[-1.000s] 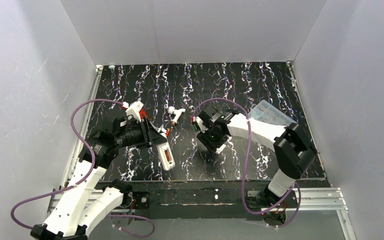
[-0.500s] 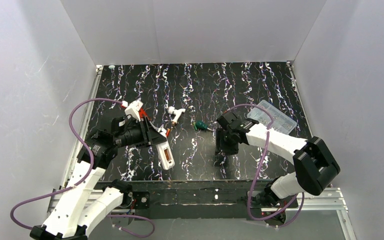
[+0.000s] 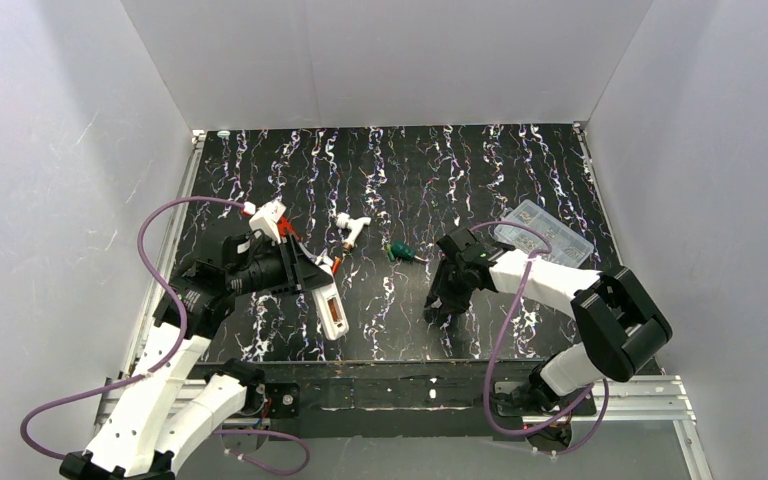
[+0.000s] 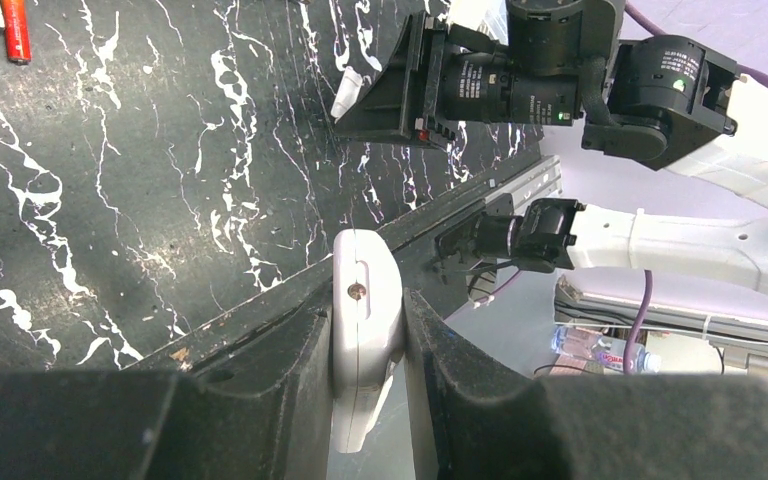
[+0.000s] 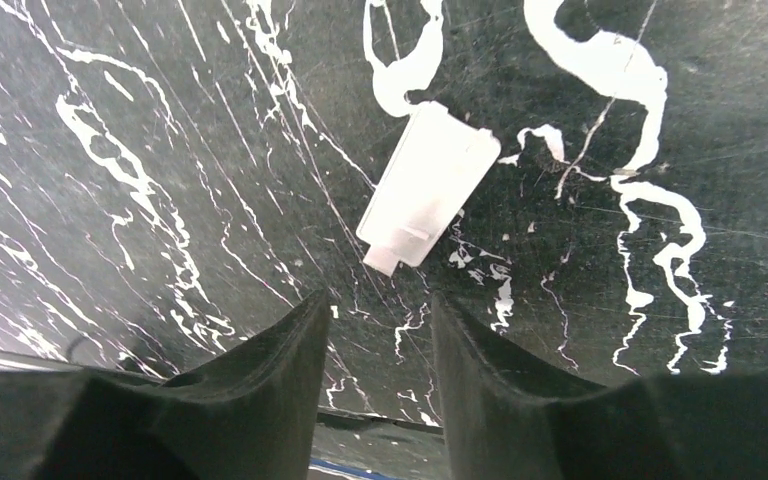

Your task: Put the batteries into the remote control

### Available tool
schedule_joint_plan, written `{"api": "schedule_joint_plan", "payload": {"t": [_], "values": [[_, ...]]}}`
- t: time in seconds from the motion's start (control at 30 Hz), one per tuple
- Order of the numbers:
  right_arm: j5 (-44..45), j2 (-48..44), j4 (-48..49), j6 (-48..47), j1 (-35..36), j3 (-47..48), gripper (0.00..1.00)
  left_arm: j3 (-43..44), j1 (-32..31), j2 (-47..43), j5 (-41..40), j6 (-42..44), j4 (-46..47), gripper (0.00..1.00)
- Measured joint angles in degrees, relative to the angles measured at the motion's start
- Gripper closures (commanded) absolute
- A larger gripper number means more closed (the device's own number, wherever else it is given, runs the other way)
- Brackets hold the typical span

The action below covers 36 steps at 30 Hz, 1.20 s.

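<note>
The remote control (image 3: 331, 309) sits left of the screwdriver (image 3: 399, 251), which lies on the desk (image 3: 380, 170). The compartment box (image 3: 550, 230) lies farthest right.

Boxed in on three sides by plain white walls (image 3: 390, 60). Floored by a black counter (image 3: 520, 165) veined white, edged in front with metal rail (image 3: 650, 392)

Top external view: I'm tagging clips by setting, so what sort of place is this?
Probably a lab robot cell: white walls box in a black marbled tabletop, and the left arm and right arm are mounted on a metal rail at its near edge.
</note>
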Motion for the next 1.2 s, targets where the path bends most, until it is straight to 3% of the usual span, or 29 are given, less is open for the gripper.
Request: {"api": "schedule_joint_plan", "payload": {"t": [0.57,0.9,1.2], "values": [[5.51,4.37,-2.12,-0.83,-1.46,3.72,0.59,0.00,0.00,-0.09,-0.04,0.90,-0.98,1.00],[8.41,8.46,-6.34,-6.08,-1.46,8.66,0.66,0.00,0.00,-0.52,-0.42,1.40,-1.11,1.00],[9.14,13.07,-10.56,-14.51,-0.44,14.47,0.65,0.00,0.00,-0.50,-0.44,1.51,-1.27,1.00]]}}
